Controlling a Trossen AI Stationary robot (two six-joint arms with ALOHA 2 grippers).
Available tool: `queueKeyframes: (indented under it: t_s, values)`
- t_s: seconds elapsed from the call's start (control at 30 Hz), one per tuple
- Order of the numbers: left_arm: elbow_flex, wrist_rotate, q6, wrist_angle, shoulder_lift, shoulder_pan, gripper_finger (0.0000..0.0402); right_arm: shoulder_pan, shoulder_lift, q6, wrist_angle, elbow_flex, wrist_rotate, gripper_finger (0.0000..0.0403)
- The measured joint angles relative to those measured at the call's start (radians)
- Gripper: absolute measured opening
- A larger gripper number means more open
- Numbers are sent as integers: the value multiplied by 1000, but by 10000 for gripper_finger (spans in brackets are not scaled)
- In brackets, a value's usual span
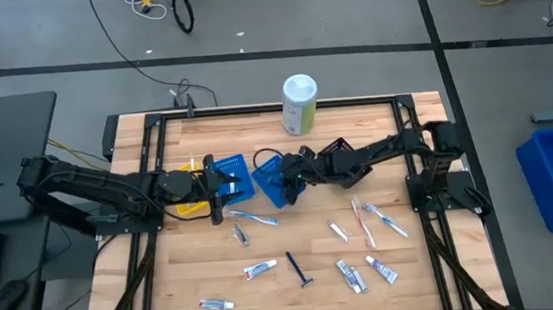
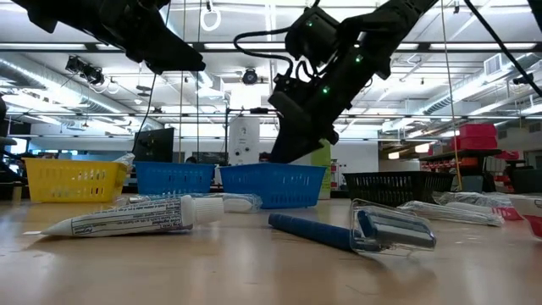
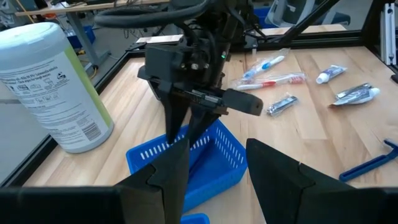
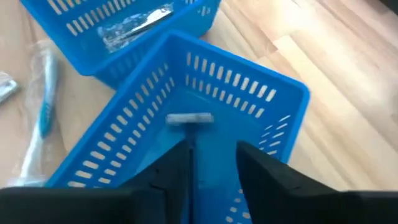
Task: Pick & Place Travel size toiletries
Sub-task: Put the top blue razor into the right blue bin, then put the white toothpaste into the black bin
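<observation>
My right gripper [image 1: 285, 184] is open and points down into a blue tray [image 4: 249, 93]. A razor lies in that tray, its grey head [image 4: 189, 118] away from the gripper and its blue handle [image 4: 192, 155] running back between the fingers, close to one of them. I cannot tell whether it touches. My left gripper [image 3: 217, 180] is open and empty, above the second blue tray [image 1: 230, 171]. That tray holds a wrapped silver item [image 4: 134, 25]. Several tubes, toothbrushes and a blue razor [image 1: 299, 269] lie on the near half of the table.
A tall white-green canister [image 1: 299, 104] stands at the far edge. A yellow tray [image 1: 191, 205] sits under the left arm. A wrapped toothbrush [image 1: 252, 217] lies just near of the trays. A black frame rims the table. A tube [image 2: 127, 219] and razor [image 2: 356, 233] lie nearest the front.
</observation>
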Motion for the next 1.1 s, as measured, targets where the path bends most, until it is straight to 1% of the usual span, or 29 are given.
queueKeyframes:
  t_s: [0.13,0.27,0.37,0.5,0.7,0.87,1.0,1.1]
  values:
    - [0,0,2,-1,0,0,167,1,-21,-67,-7,6,-2,178]
    - [0,0,2,-2,0,0,167,18,-75,-112,-29,23,-3,197]
    - [0,0,2,-3,0,0,167,40,-132,-119,-72,26,-3,203]
    - [0,-1,2,-3,0,0,167,85,-213,-100,-214,27,-4,199]
    - [0,-12,2,-1,0,0,167,178,-296,56,-489,27,-6,184]
    - [0,-18,-6,-1,0,0,167,250,-325,248,-698,27,-17,179]
    - [0,-18,-9,2,0,0,167,301,-327,405,-818,26,-127,181]
    - [0,-20,-10,2,0,0,167,337,-327,498,-859,26,-202,185]
